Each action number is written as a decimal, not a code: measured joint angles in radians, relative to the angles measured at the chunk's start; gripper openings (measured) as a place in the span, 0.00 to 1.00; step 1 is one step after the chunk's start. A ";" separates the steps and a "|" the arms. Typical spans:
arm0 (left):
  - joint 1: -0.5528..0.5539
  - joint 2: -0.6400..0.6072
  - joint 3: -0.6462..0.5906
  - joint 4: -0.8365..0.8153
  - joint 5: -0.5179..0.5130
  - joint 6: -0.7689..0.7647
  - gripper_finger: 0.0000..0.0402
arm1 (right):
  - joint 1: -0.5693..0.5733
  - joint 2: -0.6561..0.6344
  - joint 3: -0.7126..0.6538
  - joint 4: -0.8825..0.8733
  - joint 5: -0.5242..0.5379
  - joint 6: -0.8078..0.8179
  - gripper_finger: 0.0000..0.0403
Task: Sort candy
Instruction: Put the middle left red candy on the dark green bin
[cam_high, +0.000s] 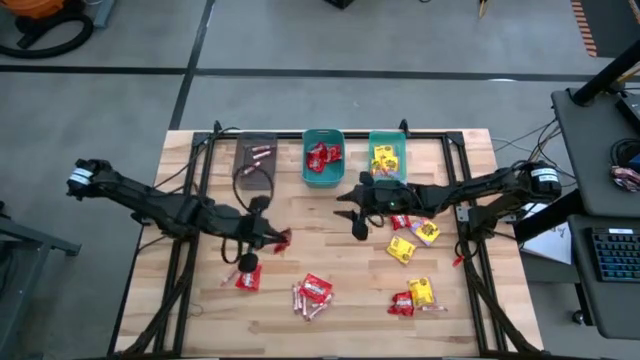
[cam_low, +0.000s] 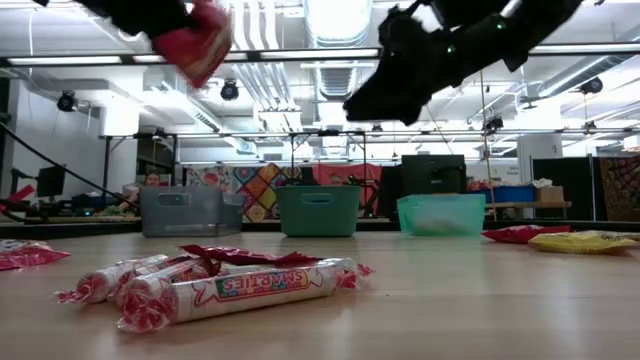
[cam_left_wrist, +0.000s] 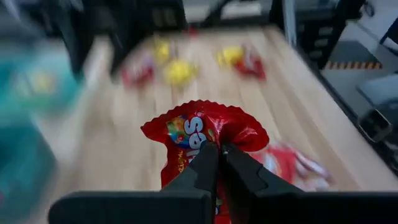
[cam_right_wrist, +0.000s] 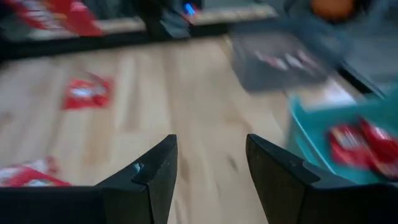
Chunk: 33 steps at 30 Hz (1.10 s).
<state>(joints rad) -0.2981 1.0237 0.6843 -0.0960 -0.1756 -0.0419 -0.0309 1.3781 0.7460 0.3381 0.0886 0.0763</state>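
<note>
Red packet (cam_high: 281, 239) is pinched in your left gripper (cam_high: 268, 238), above the wooden table (cam_high: 340, 265); carry it level to the middle teal bin (cam_high: 323, 157). Low view: packet lifted clear, workshop behind. Wrist views: left jaws clamp the packet's edge; right gripper (cam_right_wrist: 208, 168) spread, empty

Grey floor (cam_high: 300, 40) around my wooden table (cam_high: 330, 255), dark seams crossing it. Black desk (cam_high: 600, 150) with a keyboard (cam_high: 612, 255) at one side. Beyond: white ceiling, fluorescent strip lights (cam_low: 335, 20), patterned quilt (cam_low: 262, 188), shelving.
</note>
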 joint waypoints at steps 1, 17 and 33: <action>0.009 0.001 -0.006 0.055 -0.003 0.059 0.00 | 0.009 0.000 -0.014 0.055 -0.011 -0.019 0.45; 0.078 0.336 -0.079 0.876 -0.408 0.317 0.00 | 0.110 0.184 0.018 0.540 0.066 -0.146 0.45; 0.078 0.455 -0.011 0.902 -0.560 0.268 0.00 | 0.113 0.266 0.118 0.502 0.348 -0.118 0.36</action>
<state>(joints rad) -0.2196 1.4787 0.6735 0.8055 -0.7353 0.2260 0.0826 1.6440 0.8635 0.8397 0.4368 -0.0415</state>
